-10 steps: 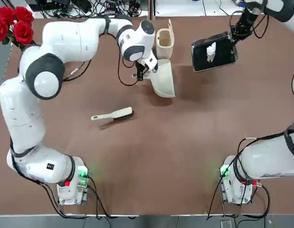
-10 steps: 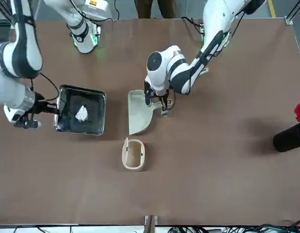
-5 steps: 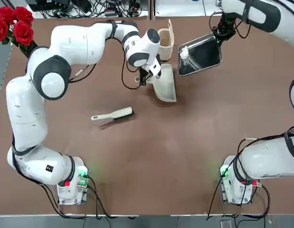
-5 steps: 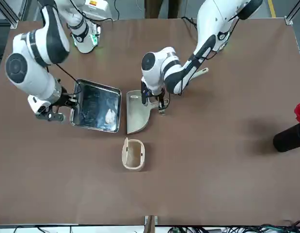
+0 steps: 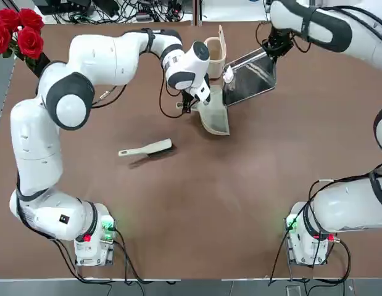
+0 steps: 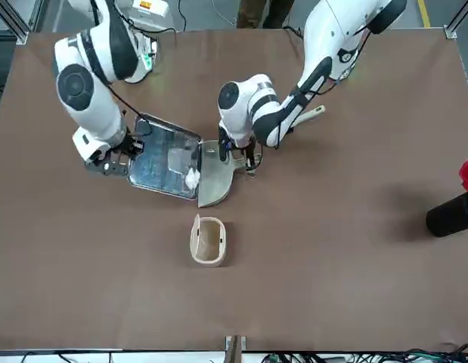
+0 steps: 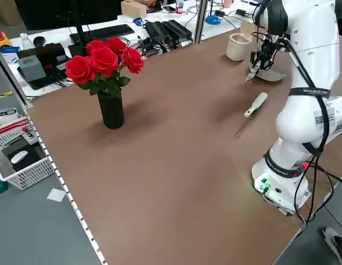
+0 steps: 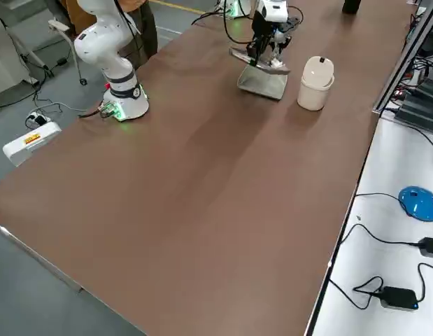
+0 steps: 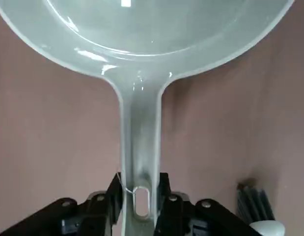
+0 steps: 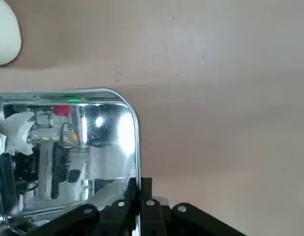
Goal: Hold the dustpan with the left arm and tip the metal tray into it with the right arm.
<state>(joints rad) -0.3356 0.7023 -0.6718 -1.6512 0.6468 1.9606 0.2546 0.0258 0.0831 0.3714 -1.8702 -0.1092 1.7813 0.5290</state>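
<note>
Left gripper [image 9: 141, 182] is clamping the handle of the cream dustpan [image 5: 214, 114], 2 fingers closing in on it from both sides near the hanging hole, no gap showing. Right gripper [image 10: 140, 184] is pinching the rim of the shiny metal tray [image 5: 251, 80], 2 fingers shutting on that thin edge. Dustpan is sitting toward the far side of the table [image 5: 178, 216], its handle pointing to the left arm's side, scoop facing the right arm's side. Tray is hanging from the right gripper just beside the scoop, leaning, its near edge meeting or slightly overlapping the scoop's rim in the top view; cannot tell whether the 2 are touching. 1 crumpled white tissue [image 5: 228, 74] is lying inside the tray, up against the edge nearest the dustpan. 1 cream cup-like holder [image 6: 209, 240] with a raised lid is standing on the table beyond the dustpan, away from the robot. 1 slim cream hand brush [image 5: 146, 150] is lying on the table between the dustpan and the left arm's base, dark bristles showing at the end nearer the table's middle. 1 black vase [image 7: 111, 110] is standing upright near the table's far corner, on the left arm's side, holding red roses [image 7: 105, 59]. 1 person [image 6: 265, 11] is standing behind the robot's side of the table, legs only showing in the front view.
</note>
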